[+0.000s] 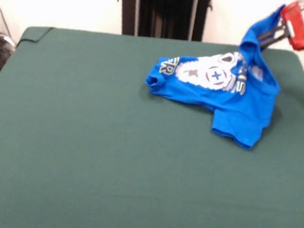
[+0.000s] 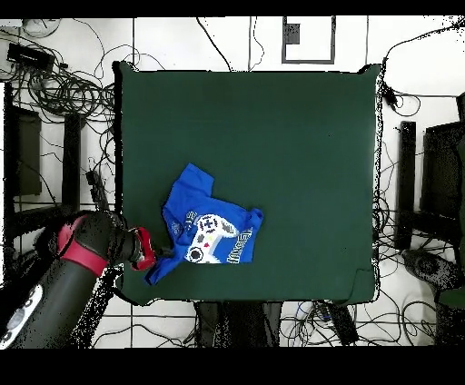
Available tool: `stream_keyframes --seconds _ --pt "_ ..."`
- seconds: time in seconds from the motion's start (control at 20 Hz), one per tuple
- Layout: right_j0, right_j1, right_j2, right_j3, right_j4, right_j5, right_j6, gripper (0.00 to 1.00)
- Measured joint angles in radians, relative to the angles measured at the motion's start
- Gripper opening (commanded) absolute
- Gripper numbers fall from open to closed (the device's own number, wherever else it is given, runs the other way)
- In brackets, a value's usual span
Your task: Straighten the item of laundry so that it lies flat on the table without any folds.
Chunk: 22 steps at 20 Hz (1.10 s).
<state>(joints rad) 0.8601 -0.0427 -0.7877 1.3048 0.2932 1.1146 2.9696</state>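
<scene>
the small bright blue short-sleeved t-shirt (image 1: 218, 93) with its white game-controller print lies rumpled near the far right corner of the dark green cloth-covered worktop (image 1: 83, 156), one sleeve flopped toward the near side and its long axis running roughly along the far edge. at that corner the red and black hand (image 1: 273, 30) is closed on a peak of the fabric, lifting it. the risk, i judge, is that pulling further outward drags the shirt over the worktop's edge, or the thin pinch slips and the cloth drops back folded.

Green-clothed table (image 1: 83, 156) bears a rumpled blue T-shirt (image 1: 214, 85) near one edge
</scene>
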Motion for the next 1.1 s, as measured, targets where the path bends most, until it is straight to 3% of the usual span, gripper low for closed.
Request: stream_keyframes --seconds 0.05,0.35,0.4,0.8,1.1 --pt "-0.014 0.012 0.000 0.000 0.039 -0.028 0.092 0.00" --pt "-0.046 0.049 0.000 0.000 0.072 -0.215 0.204 0.00" --pt "-0.046 0.069 0.000 0.000 0.072 -0.297 0.205 1.00" --pt "-0.046 0.094 0.006 0.001 0.076 -0.350 0.205 1.00" --pt "-0.090 0.040 0.069 0.008 0.116 -0.350 0.205 1.00"
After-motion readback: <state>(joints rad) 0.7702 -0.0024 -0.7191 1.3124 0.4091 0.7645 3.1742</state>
